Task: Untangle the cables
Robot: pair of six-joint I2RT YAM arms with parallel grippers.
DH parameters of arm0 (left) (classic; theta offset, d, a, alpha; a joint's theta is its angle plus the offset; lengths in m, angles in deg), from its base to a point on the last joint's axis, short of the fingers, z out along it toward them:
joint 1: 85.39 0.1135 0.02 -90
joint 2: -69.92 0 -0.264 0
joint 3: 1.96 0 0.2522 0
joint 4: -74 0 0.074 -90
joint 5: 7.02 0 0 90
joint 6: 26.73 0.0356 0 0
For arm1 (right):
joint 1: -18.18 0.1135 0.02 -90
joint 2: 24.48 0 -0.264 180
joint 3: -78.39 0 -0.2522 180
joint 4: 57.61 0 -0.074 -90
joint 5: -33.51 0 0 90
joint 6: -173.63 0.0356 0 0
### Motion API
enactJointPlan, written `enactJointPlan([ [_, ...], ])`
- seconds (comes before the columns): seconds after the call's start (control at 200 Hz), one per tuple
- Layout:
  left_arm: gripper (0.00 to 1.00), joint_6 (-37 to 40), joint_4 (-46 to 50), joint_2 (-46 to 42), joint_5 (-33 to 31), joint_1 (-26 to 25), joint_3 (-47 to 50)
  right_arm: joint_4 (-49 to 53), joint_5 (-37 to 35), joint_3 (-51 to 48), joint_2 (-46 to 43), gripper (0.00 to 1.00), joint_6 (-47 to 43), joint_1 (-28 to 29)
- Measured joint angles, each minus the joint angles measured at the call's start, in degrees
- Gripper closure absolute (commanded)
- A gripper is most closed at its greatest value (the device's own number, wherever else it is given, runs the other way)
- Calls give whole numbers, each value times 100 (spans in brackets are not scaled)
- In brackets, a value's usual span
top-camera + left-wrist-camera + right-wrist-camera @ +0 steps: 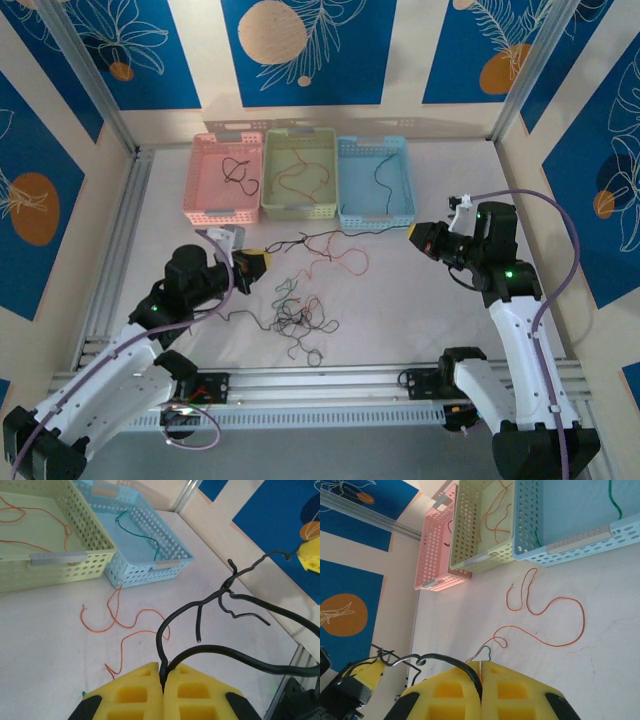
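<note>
The left claw (257,264) is pinched shut, its yellow pads pressed together on a black cable (187,606). It sits in front of the green basket (300,210), off that basket's left corner, pointing right. Behind it the wrist is level. The forearm bends back and down to the left, and the white upper link runs to its base at the near edge of the desk (420,310).

The right claw (415,236) is also closed tight on the black cable, as its wrist view shows. It hangs in front of and to the right of the green basket, pointing left toward the other claw. Its wrist is turned sideways, and the arm drops from a raised elbow back to its base at the near right.

The black cable runs between the two claws, lifted off the desk just in front of the green basket. It has a small knot of side strands near the left claw.

An orange cable (345,258) lies in loose loops on the desk under that span. Nearer the arms, in front of the green basket, is a tangle (298,315) of dark and reddish strands.

Inside the green basket lies an orange strand (300,175). The pink basket (205,180) on its left holds a black strand (238,172), and the blue basket (375,218) on its right holds a dark green strand (380,180).
</note>
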Motion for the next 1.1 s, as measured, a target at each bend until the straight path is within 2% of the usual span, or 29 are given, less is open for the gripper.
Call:
enactJointPlan([
  [0.215,100,125,616,-63,-192,164,-330,299,-374,2,-334,100,-85,-188],
  [0.35,100,149,1132,-144,-483,535,-428,378,-835,2,-542,100,-81,-527],
  [0.73,100,413,1891,-109,-538,719,-874,435,-568,-15,-398,100,-39,-643],
  [0.91,100,555,2734,63,-1676,1207,-1246,428,-1405,37,-437,100,-13,-1016],
  [0.98,100,595,2927,151,-1893,1226,-1327,378,-1381,44,-437,100,83,-1064],
  [1.1,100,597,3064,210,-1969,1252,-1351,-76,-879,37,-345,100,472,-984],
])
